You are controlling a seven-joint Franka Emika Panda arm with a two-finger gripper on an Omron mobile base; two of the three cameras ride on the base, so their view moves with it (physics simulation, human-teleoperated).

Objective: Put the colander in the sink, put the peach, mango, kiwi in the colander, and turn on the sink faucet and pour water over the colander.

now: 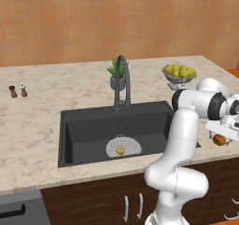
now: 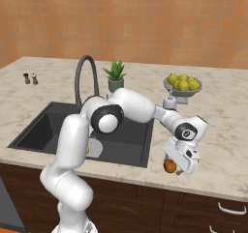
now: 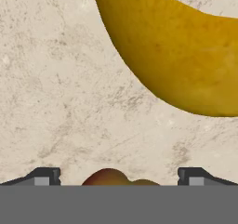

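Fetching fruit: colander [image 1: 123, 147] sits in the sink [image 1: 88, 126] with one yellow fruit; the gripper [image 3: 119, 180], fingers spread wide, straddles a reddish fruit [image 3: 111, 177] on the right counter [image 3: 56, 102] and needs closing

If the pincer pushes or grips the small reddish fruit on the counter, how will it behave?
The small reddish fruit looks round, so a push would probably roll it along the flat counter. Its skin looks smooth, so it might slip unless the open pincer closes across its middle.
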